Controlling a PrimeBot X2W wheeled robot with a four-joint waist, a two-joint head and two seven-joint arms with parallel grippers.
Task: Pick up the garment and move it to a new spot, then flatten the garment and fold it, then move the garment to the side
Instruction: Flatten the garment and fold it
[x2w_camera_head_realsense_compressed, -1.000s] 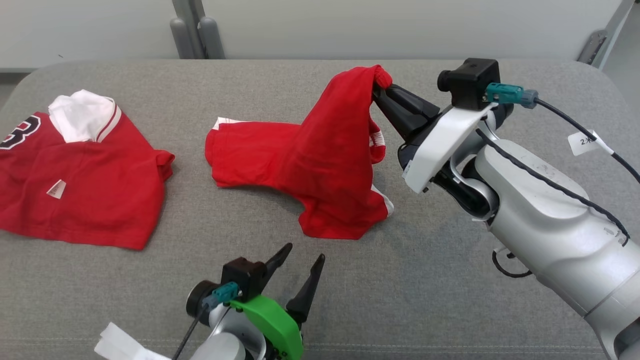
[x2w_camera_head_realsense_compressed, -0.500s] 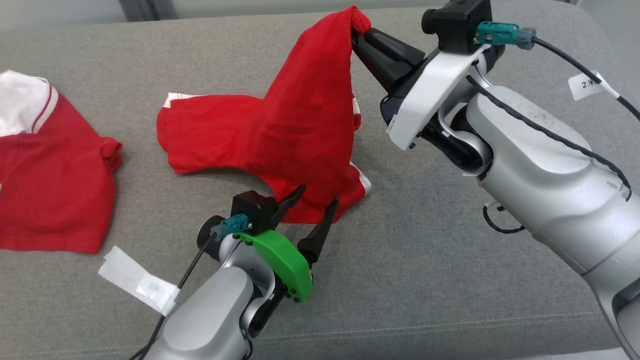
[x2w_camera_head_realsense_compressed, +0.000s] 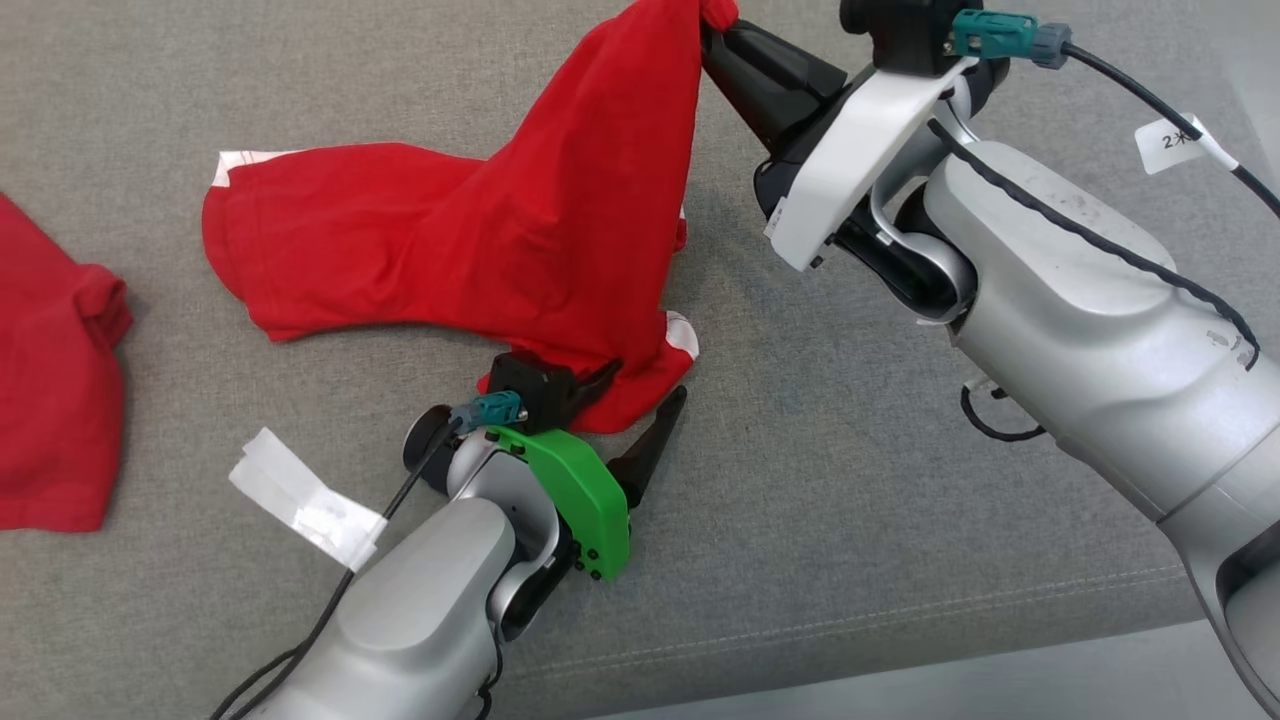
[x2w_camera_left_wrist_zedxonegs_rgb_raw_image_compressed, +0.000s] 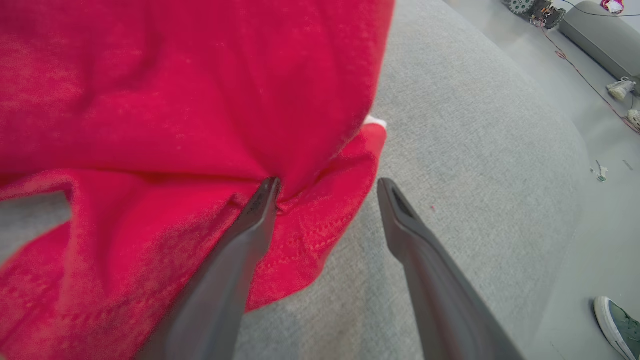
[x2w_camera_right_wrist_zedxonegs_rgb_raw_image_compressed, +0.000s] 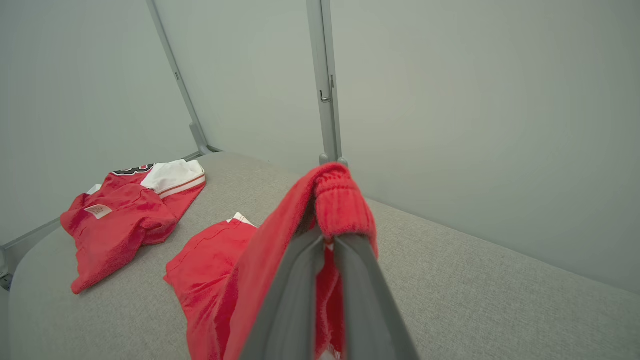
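Right gripper (x2w_camera_right_wrist_zedxonegs_rgb_raw_image_compressed: 327, 235) is clamped tight on a bunched ribbed bit of the red garment (x2w_camera_head_realsense_compressed: 520, 230), and that bit pokes out just past the fingertips. From the pinch the cloth hangs down like a tent, with the rest spread flat on the grey cushion (x2w_camera_head_realsense_compressed: 850, 450) below and off to the side of those jaws. Left gripper (x2w_camera_head_realsense_compressed: 645, 382) has its jaws wide apart, nothing held. One fingertip is nosed into a fold right at the garment's low hem, the other sits over bare cushion just beside that hem, and a corner of the hem lies partly between the two. There's a white strip on that corner just past the fingertips. Further out, well apart from both grippers, a second red shirt (x2w_camera_right_wrist_zedxonegs_rgb_raw_image_compressed: 125, 210) with a white collar lies crumpled on the same cushion.
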